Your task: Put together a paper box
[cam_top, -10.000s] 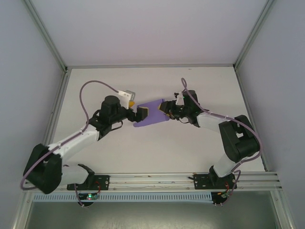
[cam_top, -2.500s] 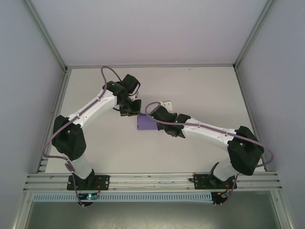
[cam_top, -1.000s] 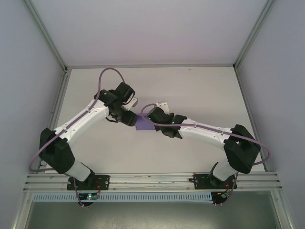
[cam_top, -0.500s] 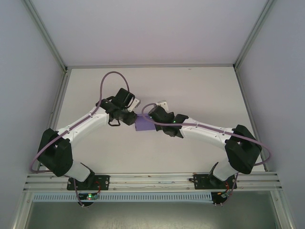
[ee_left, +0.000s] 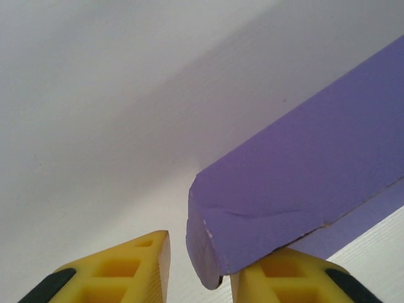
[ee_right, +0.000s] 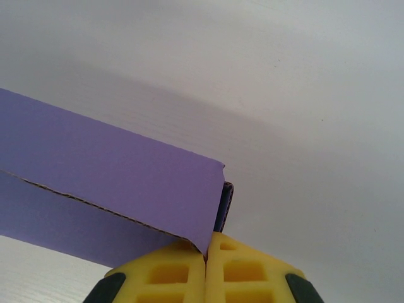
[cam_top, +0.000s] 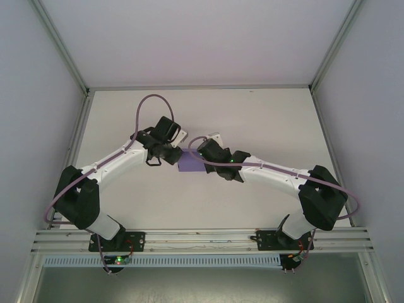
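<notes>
The paper box (cam_top: 188, 165) is held folded above the middle of the table (cam_top: 265, 120), flanked by both arms. The right gripper (ee_right: 206, 245) has its yellow fingers pressed tight together on a thin card edge at the box's corner. At the other end, the left gripper (ee_left: 201, 262) stands slightly parted, the box's rounded corner in the gap against one finger, with clear daylight before the other.
</notes>
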`<state>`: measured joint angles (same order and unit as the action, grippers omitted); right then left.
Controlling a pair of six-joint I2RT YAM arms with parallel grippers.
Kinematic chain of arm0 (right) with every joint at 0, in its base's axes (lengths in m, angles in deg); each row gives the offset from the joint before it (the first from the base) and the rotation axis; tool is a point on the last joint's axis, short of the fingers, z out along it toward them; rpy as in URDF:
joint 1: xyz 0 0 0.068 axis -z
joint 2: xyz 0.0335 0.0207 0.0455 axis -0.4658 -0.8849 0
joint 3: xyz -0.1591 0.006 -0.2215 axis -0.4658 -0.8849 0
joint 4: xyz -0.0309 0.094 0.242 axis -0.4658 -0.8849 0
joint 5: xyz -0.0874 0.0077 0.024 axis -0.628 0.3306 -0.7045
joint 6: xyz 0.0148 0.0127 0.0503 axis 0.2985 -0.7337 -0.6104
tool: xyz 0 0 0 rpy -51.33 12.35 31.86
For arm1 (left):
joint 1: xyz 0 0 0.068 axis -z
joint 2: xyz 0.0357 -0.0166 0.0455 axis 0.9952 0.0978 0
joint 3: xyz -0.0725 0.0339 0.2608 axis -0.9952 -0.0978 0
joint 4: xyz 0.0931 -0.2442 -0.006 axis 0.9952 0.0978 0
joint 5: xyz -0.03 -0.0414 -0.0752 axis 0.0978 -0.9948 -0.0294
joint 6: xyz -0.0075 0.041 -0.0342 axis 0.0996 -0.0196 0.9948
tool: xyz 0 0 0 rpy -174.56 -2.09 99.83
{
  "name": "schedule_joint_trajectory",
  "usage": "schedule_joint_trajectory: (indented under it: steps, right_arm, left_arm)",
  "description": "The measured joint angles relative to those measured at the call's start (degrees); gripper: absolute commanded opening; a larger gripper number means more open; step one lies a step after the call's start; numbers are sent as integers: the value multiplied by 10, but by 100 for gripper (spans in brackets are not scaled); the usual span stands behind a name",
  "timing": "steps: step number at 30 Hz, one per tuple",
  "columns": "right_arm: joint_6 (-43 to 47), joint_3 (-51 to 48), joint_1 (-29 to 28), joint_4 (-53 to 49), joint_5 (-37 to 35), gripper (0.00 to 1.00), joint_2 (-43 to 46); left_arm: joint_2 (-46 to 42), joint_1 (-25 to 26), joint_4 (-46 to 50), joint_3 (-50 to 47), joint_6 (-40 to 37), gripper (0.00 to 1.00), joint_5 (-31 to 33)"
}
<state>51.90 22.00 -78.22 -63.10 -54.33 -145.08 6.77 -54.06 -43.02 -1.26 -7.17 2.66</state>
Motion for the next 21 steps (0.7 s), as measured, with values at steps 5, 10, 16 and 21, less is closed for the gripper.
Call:
schedule_joint_trajectory:
  steps: [5, 10, 16, 21]
  right_arm:
    - [4, 1, 1, -2, 12, 0, 2]
    - [15, 9, 6, -18, 25, 0, 3]
    - [33, 31, 9, -66, 37, 0, 3]
    - [41, 36, 14, -81, 43, 0, 4]
  left_arm:
    - [0, 1, -2, 0, -1, 14, 2]
    - [-1, 5, -1, 0, -1, 4, 10]
    - [-1, 20, 12, 8, -3, 0, 35]
    - [0, 35, 55, 36, 4, 0, 55]
